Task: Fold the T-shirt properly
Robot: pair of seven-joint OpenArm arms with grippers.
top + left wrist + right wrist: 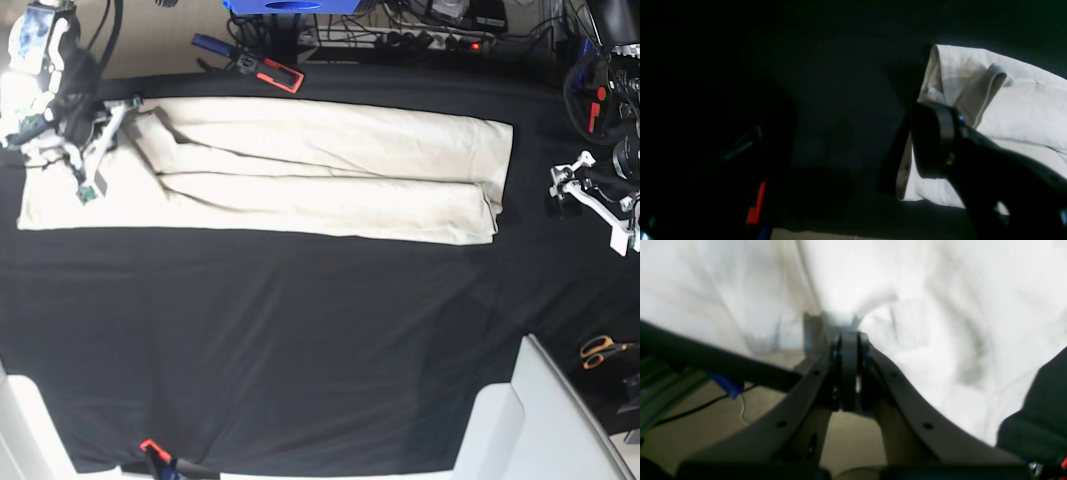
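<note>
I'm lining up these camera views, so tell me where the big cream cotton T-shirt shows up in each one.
Left wrist: the cream cotton T-shirt lies at right, partly behind a black finger of the left gripper.
Right wrist: it fills the upper picture, its cloth pinched in the shut right gripper.
Base: folded into a long band across the top, reaching the left edge.
Shared landmark: the black table cover.

In the right wrist view the T-shirt (923, 306) is blurred and cut off by the top and side edges, so its folds cannot be traced. In the left wrist view its near edge is hidden behind one finger of the left gripper (840, 140), and the left half is lost in darkness.
</note>
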